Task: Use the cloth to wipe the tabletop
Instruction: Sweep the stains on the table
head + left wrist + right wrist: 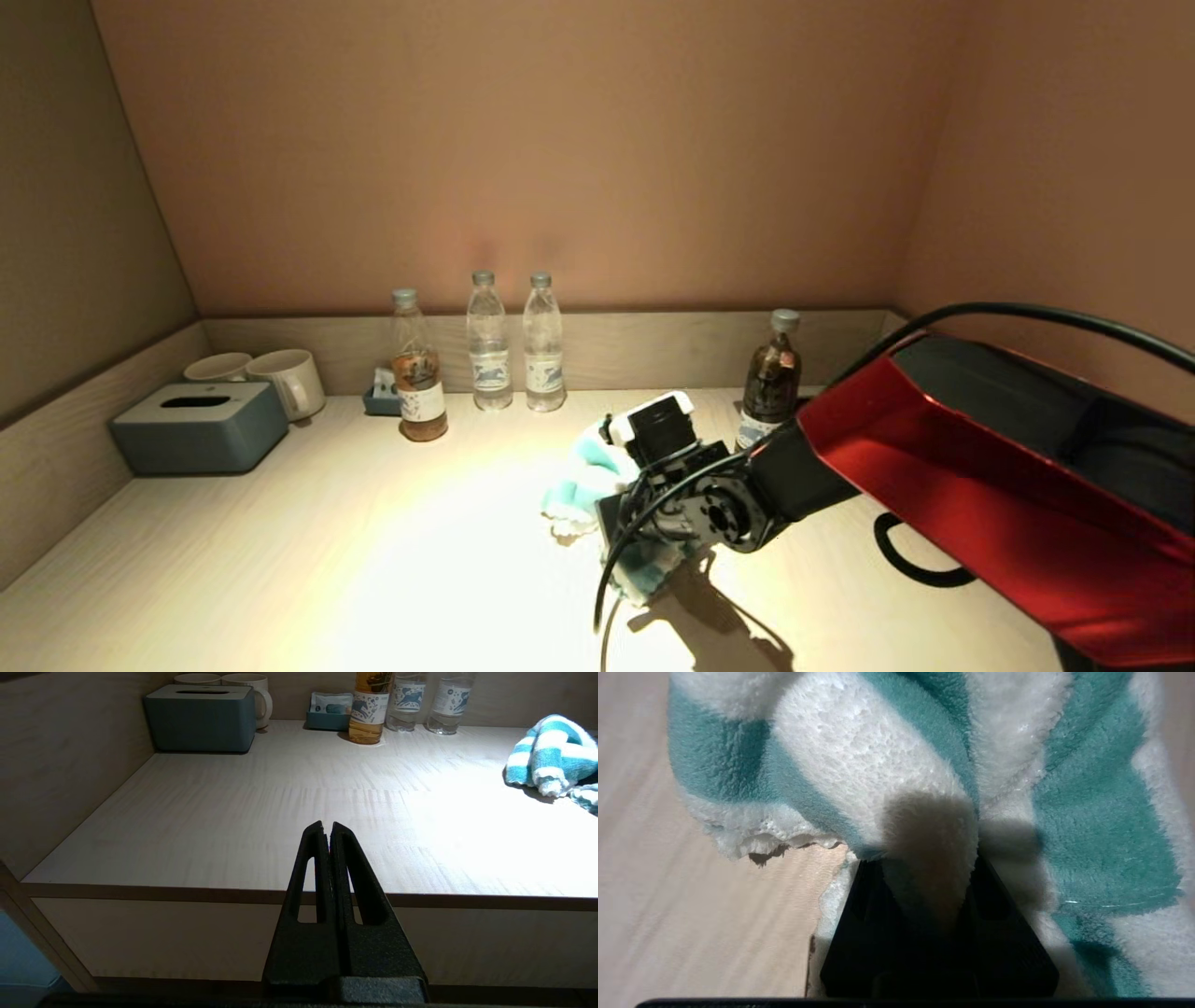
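The right gripper is down on the tabletop, near its middle and a little toward the right. Its fingers are closed on a fold of the cloth, which bulges up between them in the right wrist view. The cloth lies bunched on the tabletop, touching it. Most of the cloth sits ahead of the fingers and to the robot's left of the wrist; a smaller part trails under the gripper on the near side.

The bunch's long axis seems to run from front to back, roughly across the open stretch of tabletop to the left. A sweep that way would likely push the cloth broadside, which suits wiping.

The left gripper hangs off the front edge of the tabletop, fingers pressed together on nothing, well apart from the cloth. The right arm is plainly the nearer one.

Bottles stand along the back rim, near the cloth's far end; a sweep should keep short of them.
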You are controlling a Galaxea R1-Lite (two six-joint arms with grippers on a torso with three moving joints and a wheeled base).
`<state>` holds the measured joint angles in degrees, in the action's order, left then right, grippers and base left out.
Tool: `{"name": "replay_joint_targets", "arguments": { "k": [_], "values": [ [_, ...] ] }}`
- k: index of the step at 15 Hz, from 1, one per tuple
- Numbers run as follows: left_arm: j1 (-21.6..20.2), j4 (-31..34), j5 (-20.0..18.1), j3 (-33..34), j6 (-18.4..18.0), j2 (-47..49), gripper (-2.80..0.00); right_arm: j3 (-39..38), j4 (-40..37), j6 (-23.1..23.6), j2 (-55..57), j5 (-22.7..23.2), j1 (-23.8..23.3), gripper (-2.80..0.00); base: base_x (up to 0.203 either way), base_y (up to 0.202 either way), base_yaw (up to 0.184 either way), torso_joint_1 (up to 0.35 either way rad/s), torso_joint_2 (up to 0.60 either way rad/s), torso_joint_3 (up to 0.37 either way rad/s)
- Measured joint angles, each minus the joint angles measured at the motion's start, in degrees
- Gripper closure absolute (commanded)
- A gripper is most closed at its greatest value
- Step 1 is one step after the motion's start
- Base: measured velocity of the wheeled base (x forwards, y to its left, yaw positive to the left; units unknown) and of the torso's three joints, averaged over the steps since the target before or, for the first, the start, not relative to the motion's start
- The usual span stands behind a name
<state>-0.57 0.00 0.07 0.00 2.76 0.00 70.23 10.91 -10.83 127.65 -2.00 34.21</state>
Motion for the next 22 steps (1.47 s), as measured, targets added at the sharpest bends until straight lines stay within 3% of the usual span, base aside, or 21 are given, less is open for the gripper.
{"name": "replay_joint_targets", "arguments": {
  "k": [9,13,18,22],
  "values": [
    [-0.1,0.0,0.0,0.0,0.0,0.0,0.0,-0.6,-0.6,0.0,-2.3,-1.6,11.6,0.0,0.0,0.0,0.0,0.0,0.0,0.0],
    [0.0,0.0,0.0,0.0,0.0,0.0,0.0,-9.0,0.1,-0.1,-7.4,-2.0,15.1,0.0,0.0,0.0,0.0,0.0,0.0,0.0],
    [0.0,0.0,0.0,0.0,0.0,0.0,0.0,-20.1,2.3,-0.1,-14.6,-2.6,7.7,0.0,0.0,0.0,0.0,0.0,0.0,0.0],
    [0.0,0.0,0.0,0.0,0.0,0.0,0.0,-23.7,4.2,0.3,-17.3,-2.3,0.1,0.0,0.0,0.0,0.0,0.0,0.0,0.0]
  ]
}}
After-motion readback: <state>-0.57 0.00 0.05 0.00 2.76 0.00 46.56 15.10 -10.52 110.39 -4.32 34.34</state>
